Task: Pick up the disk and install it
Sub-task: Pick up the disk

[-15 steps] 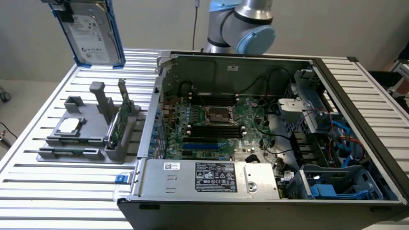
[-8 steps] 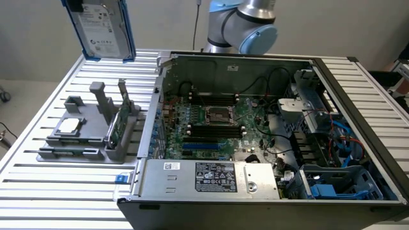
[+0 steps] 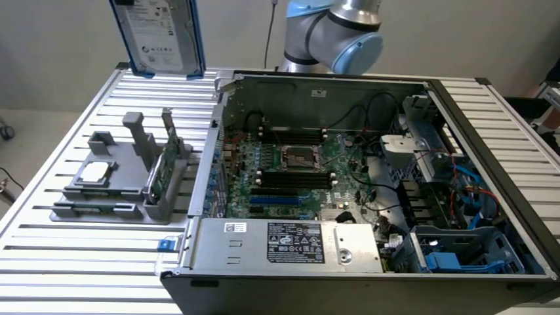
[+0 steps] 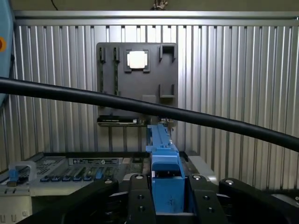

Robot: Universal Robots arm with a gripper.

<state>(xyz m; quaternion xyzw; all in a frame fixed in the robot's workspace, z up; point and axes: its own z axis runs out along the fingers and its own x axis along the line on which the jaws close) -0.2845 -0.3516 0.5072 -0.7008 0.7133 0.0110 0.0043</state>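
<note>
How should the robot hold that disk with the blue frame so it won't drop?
The disk hangs upright and is thin, so it is probably best gripped at its upper end, from above, with the fingers pressing its two wide flat faces. The wrist view shows its narrow blue frame fitting between them that way.

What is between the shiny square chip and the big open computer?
The thin green card, standing on edge in the grey holder, sits between the chip and the computer case. The exterior view shows it.
</note>
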